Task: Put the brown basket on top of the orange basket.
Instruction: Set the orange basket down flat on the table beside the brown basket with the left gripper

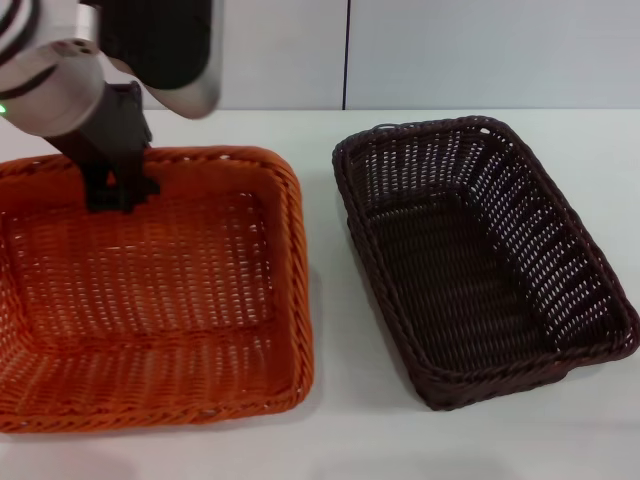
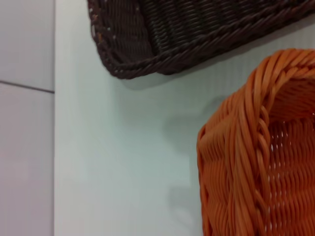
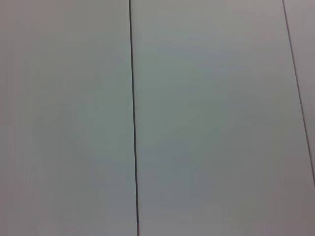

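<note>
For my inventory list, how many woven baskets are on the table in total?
2. The orange basket sits on the robot's left, with the left end effector at its far rim. The brown basket sits on the right, apart from it. None appears hidden.

Brown basket (image 1: pixel 480 260) upright beside orange basket (image 1: pixel 150 300), apart.

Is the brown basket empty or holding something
Empty: the head view shows only bare weave inside the brown basket, sitting upright beside the orange basket.
</note>
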Tool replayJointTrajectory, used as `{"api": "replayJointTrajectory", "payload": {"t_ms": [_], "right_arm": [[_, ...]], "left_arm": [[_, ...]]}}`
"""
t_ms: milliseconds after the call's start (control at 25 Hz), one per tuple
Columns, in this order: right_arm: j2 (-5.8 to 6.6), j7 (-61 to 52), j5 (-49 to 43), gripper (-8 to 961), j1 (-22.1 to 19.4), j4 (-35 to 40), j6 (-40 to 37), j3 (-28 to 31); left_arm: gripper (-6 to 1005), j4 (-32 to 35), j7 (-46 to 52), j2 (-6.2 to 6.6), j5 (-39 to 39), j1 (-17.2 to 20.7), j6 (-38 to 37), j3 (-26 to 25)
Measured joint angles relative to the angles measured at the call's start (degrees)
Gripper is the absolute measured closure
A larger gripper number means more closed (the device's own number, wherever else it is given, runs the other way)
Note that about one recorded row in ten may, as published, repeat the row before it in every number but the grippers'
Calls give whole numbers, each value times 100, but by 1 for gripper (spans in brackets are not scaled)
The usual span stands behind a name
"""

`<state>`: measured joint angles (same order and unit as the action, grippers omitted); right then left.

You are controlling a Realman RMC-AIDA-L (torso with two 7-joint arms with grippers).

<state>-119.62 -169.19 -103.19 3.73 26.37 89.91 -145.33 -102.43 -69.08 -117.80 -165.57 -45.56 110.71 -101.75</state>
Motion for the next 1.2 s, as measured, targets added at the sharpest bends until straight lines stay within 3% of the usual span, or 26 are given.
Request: {"api": "replayJointTrajectory", "payload": {"t_ms": [360,1200], "right_arm": [[0,0,0,274,-21,-28,10,-5],[0,0,1,274,-56,-62,9,-22]], "left_arm": [[865,257,105,-42,4,-199,-104,303],[864,551,211,-64,35,-361,-319,405]]}}
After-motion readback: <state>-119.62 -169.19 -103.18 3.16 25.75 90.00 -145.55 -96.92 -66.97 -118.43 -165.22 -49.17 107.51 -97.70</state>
